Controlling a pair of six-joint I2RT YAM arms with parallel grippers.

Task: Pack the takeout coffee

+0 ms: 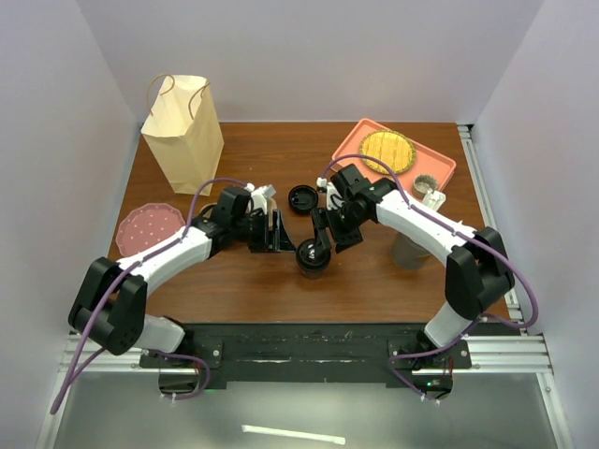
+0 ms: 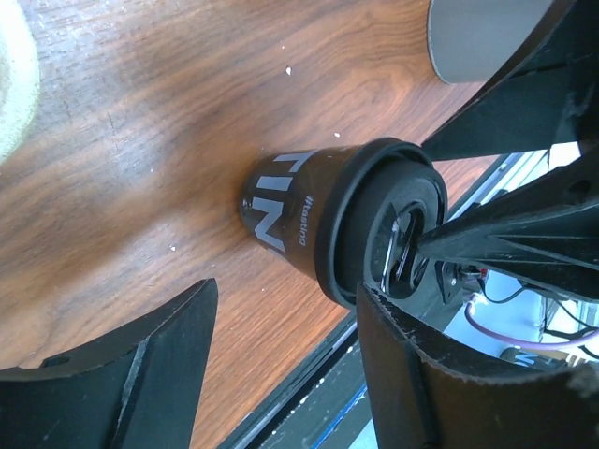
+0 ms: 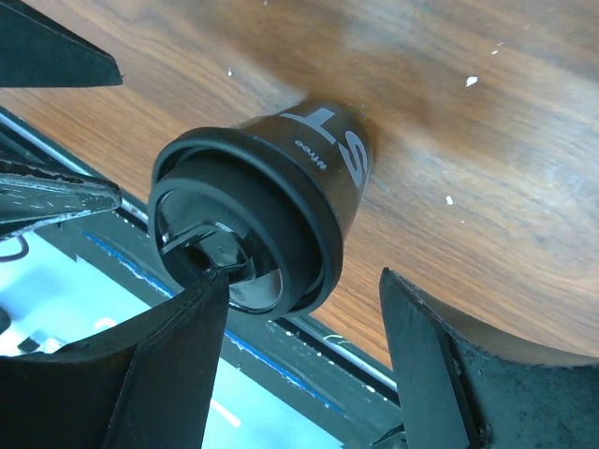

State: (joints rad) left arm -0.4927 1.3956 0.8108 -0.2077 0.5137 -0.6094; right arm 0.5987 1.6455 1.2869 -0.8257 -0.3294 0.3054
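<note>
The wooden desk [image 1: 374, 281] carries everything; a tan paper bag [image 1: 182, 131] with cord handles stands upright at its far left corner; a pink tray [image 1: 354, 142] lies at the far right corner, with a round yellow woven mat [image 1: 387, 152] on it; a pink dotted plate [image 1: 147, 227] lies flat by the left edge; a grey cup [image 1: 410, 251] stands toward the right edge, partly hidden by the right arm.

The left claw [image 1: 284, 234] lies low over the middle of the desk, its jaws apart; one finger stands well clear of the coffee, while the other crosses the lid's rim in the wrist view, and contact there cannot be told; the right claw [image 1: 328, 236] faces it from the right, jaws likewise apart and straddling the cup, with bare wood showing between one finger and the cup wall.

The takeout coffee [image 1: 314, 254], a small black cup with white lettering, stands upright near the desk's middle, slightly toward the near edge, between the two claws; its black lid [image 3: 239, 234] is on; a round black thing lies flat apart from it, toward the far edge.
</note>
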